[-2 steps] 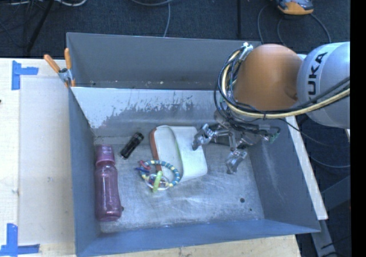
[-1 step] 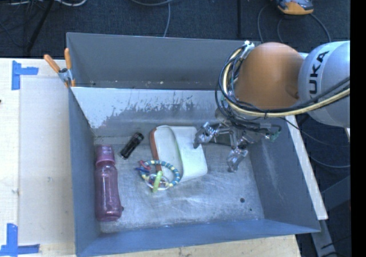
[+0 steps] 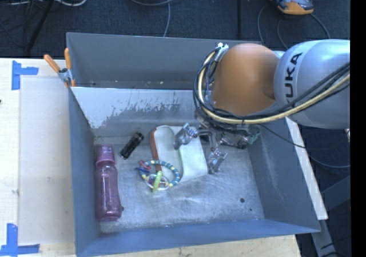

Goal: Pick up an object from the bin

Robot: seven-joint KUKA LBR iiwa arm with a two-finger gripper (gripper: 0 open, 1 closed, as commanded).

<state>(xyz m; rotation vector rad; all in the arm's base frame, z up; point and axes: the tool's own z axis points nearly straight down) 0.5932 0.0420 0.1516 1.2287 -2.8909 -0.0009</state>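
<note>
- reaching in from 3 o'clock, the arm [image 3: 320,84] carries its jaws low over the floor of the bin [image 3: 274,187], a little toward 2 o'clock of the middle.
- the jaws look spread apart. one finger [image 3: 186,134] stands at the 11 o'clock end of a white oblong block [image 3: 193,161], and the other stands at its 3 o'clock edge. i see nothing clamped between them, and i cannot tell whether they touch the block.
- the white block lies flat near the middle of the floor, its long sides running from about 11 to 5 o'clock.
- a rounded white piece with a brown strip [image 3: 154,143] lies against the block on its 10 o'clock side. i cannot tell whether the two are one thing.
- by its looks i judge the block light and dull-surfaced, so unlikely to slip. it may be soft like foam, in which case a hard pinch would squash or bend it. it does not look fragile.
- the best hold, i judge, is across the short width near the middle of its length, with the fingertips down at the floor on both long sides.
- a ring of coloured beads [image 3: 160,173] lies at the block's 8 o'clock corner, touching or nearly so, and could snag and be dragged along.
- a black cylinder [image 3: 131,145] at 10 o'clock and a purple bottle [image 3: 107,184] at 9 o'clock lie well apart from the jaws.
</note>
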